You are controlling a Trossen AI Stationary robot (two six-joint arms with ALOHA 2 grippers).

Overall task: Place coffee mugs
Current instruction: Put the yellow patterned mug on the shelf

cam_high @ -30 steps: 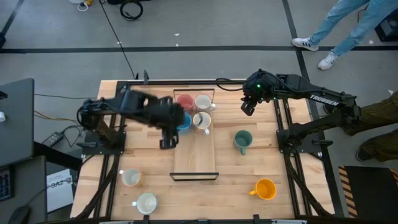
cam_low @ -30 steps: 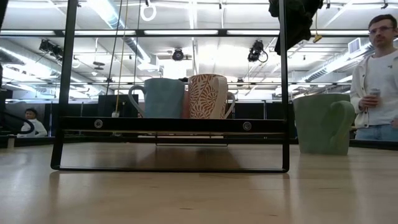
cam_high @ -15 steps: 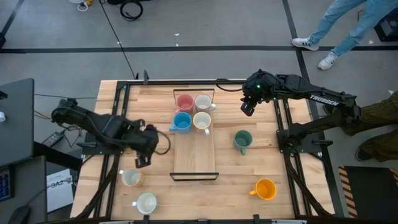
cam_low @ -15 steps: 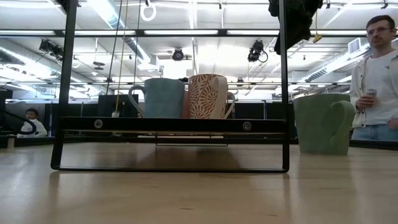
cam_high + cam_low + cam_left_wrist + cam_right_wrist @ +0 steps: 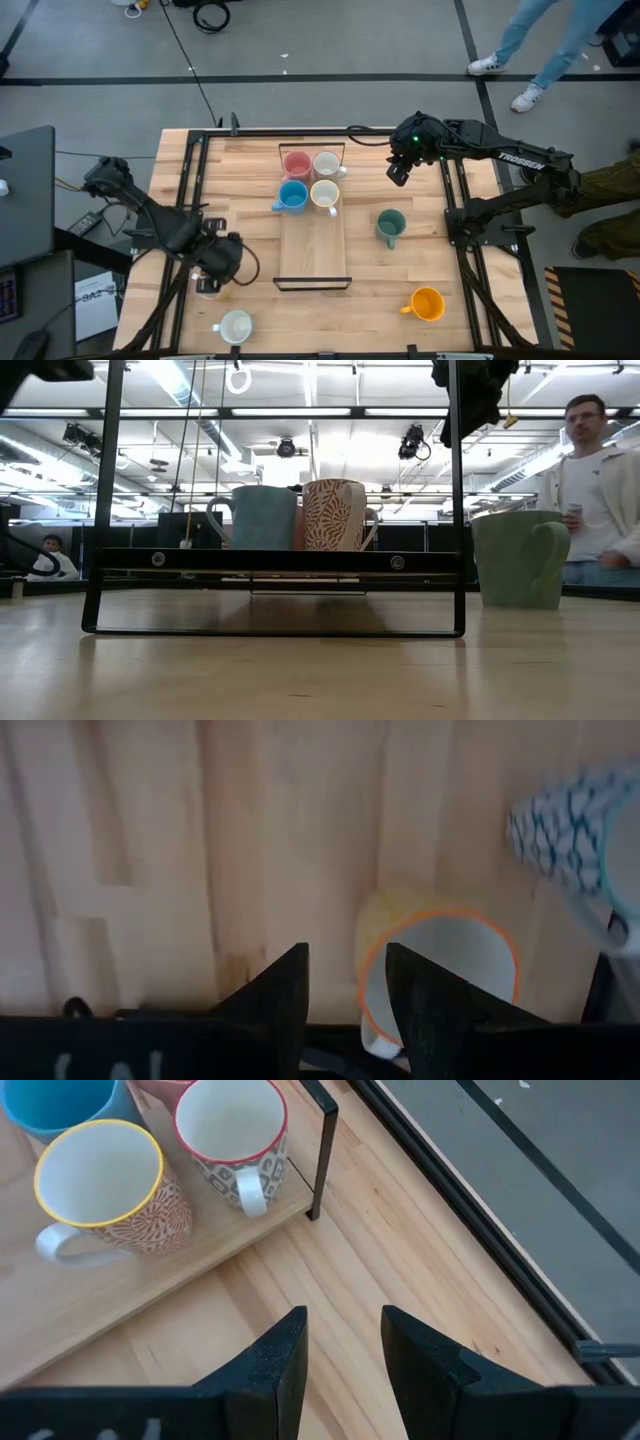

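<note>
The left gripper point(image 5: 213, 262), jaws parted and empty, hovers over a cream mug point(image 5: 440, 965) at about seven o'clock — an off-centre descent would probably strike its rim, tipping it.

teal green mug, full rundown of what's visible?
The teal green mug stands upright and empty on the bare wooden table, to the right of the tray and outside it, between tray and right arm base. It looks like matte glazed ceramic, one plain colour. From above its handle points toward the table's near edge; the low view shows the handle facing the camera. Nothing touches it but the table.
</note>
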